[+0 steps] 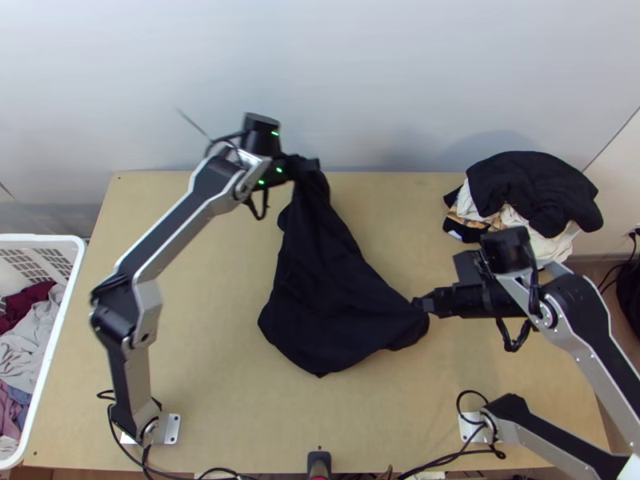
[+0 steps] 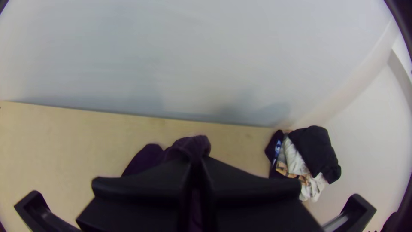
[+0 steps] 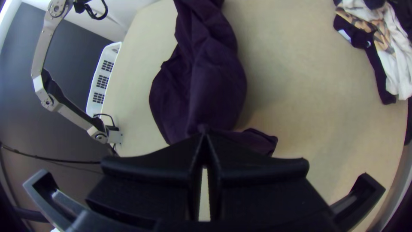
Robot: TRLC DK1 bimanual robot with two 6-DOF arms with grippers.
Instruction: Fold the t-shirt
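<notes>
The black t-shirt (image 1: 328, 280) lies bunched and stretched on a slant, from the table's far edge toward the middle right. My left gripper (image 1: 308, 164) is shut on its upper end, which looks lifted. At the lower right corner of the cloth, my right gripper (image 1: 422, 304) is shut on the fabric. In the left wrist view the left gripper (image 2: 196, 165) pinches dark cloth (image 2: 191, 146). The right wrist view has the right gripper (image 3: 205, 133) closed on an edge of the shirt (image 3: 214, 81).
A pile of black and white clothes (image 1: 528, 192) sits at the table's far right. Beyond the left edge stands a white basket (image 1: 76, 264) with clothes inside. A pale wall (image 1: 360, 80) rises behind the wooden table (image 1: 208, 360).
</notes>
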